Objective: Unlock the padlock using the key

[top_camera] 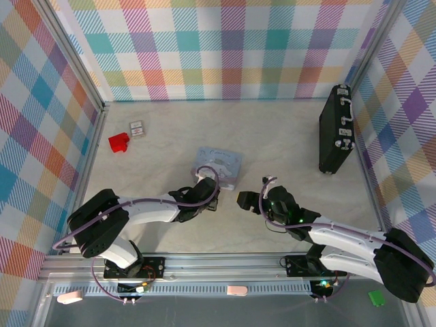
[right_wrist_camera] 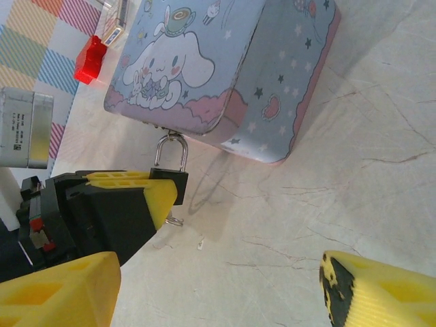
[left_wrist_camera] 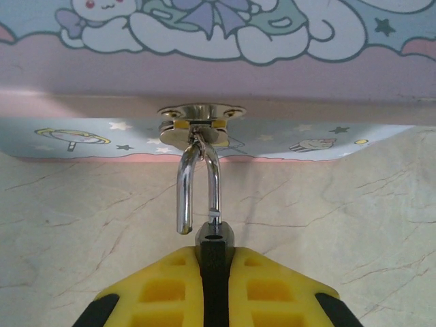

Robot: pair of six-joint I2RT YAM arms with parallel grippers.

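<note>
Your left gripper pinches the tiny black square metal padlock; its silvery shackle, just beyond the fingertips, hooks the pale blue tin. The right gripper has its fingers spread. Light, rigid, likely slippery: hold its flat sides.

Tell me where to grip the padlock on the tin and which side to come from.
Grip the padlock by its black body, squeezing the two flat faces, coming from the side away from the tin. Its shackle is hooked through the tin's hasp, so the body sticks out toward open table. The left gripper holds it this way.
</note>
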